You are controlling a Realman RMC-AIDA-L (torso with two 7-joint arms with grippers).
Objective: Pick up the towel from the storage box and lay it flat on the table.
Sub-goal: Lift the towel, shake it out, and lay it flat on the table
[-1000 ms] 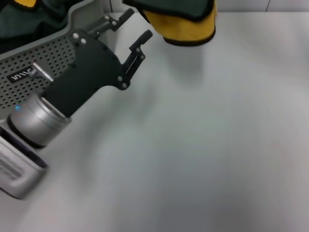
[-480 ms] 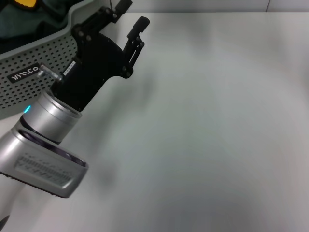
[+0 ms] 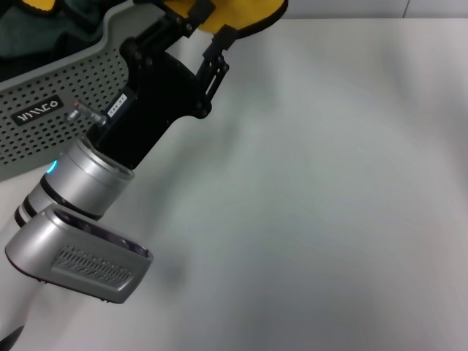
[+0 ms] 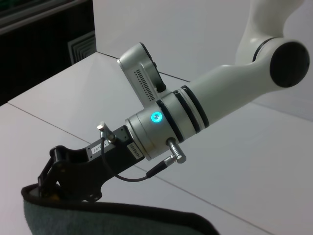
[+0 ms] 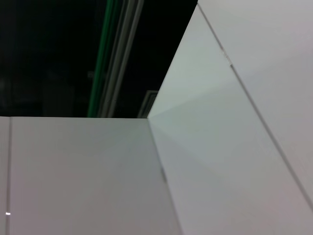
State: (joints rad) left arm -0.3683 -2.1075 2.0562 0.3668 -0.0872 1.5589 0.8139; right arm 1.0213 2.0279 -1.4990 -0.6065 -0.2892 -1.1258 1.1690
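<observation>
At twelve o'clock of the head view, the towel hangs just past the left gripper, whose fingers stand apart beside the storage box, above the table; the right gripper is unseen.

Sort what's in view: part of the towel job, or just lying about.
Job: towel; storage box; table; left tool, open, at the towel's edge.
Lying about: dark green fabric in the box.

Even soft overhead light; faint shadows on table; slight blur throughout.
</observation>
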